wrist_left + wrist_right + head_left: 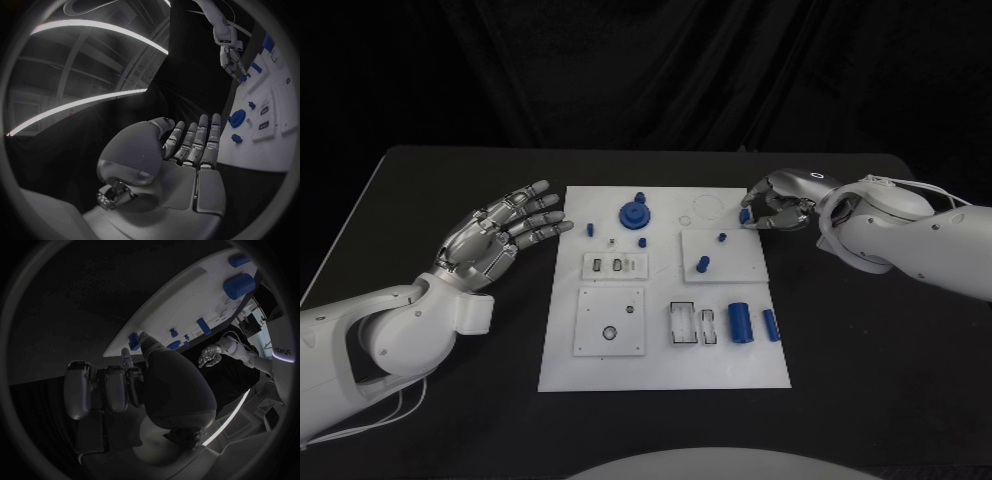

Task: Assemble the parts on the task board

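The white task board is lying in the middle of the black table. The right hand is curling over the board's far right corner and is pinching a small blue part in its fingertips. The left hand is hovering beside the board's left edge, fingers spread, holding nothing. More blue parts are lying on the board: a round knob at the far side and two cylinders near the right edge. They are looking light, hard and smooth, so probably slippery. Pinching each one across its middle seems best.
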Tool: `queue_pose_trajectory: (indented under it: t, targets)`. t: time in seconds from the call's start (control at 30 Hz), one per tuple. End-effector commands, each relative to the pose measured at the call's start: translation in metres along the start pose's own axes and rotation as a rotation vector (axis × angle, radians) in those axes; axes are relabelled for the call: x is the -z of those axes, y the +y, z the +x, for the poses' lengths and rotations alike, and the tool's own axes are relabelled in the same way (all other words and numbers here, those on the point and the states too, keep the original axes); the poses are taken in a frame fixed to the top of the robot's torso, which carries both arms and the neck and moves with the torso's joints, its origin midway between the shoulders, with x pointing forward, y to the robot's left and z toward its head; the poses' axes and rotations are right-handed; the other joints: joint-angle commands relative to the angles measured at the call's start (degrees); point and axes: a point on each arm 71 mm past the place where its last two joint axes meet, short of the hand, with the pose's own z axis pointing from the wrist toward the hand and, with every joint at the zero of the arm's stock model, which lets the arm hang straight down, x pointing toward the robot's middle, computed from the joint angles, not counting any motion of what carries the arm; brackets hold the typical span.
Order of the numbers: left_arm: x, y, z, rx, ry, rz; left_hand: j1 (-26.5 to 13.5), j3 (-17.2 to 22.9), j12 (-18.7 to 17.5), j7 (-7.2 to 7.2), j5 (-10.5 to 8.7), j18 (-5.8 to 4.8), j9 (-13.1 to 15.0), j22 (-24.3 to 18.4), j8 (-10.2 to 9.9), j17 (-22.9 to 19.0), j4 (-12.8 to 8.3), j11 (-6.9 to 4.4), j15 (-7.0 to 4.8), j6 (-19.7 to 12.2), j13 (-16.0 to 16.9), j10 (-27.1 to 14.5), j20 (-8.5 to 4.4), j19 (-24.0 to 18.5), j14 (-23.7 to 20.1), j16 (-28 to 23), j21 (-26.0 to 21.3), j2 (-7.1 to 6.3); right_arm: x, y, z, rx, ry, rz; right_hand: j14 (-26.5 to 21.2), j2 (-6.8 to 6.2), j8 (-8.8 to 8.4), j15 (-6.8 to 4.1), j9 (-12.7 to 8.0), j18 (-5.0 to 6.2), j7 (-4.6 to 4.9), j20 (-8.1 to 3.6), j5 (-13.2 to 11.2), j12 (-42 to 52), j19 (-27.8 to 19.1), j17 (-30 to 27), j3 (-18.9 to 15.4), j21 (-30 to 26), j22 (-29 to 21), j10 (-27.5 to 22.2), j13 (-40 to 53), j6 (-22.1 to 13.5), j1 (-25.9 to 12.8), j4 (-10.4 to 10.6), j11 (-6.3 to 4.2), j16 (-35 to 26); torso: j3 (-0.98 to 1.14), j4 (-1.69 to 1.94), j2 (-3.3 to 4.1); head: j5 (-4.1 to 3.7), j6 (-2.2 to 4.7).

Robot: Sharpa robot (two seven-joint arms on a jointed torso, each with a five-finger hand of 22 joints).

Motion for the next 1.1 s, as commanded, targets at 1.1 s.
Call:
queue_pose_trajectory:
  t: [1.1]
  targets:
    - [-0.001,-0.001,0.0,0.016,0.013,0.037,-0.76,0.44,0.26,0.87,0.21,-0.99,0.05,0.02,0.2,-0.11,0.03,0.32,0.09,-0.01,0.06,0.14,0.19,-0.5,-0.54,0.26,-0.34,0.1,0.0,0.011,-0.006,-0.03,-0.123,-0.073,3.91,1.95,11.73,-0.49,7.8,0.48,-1.73,-0.75,14.37,0.05,-0.02,8.36,0.45,-0.91,8.12,1.47,9.42,8.06,3.73,-1.95,-0.72,-0.92,0.01,0.02,-0.01,0.9,0.88]
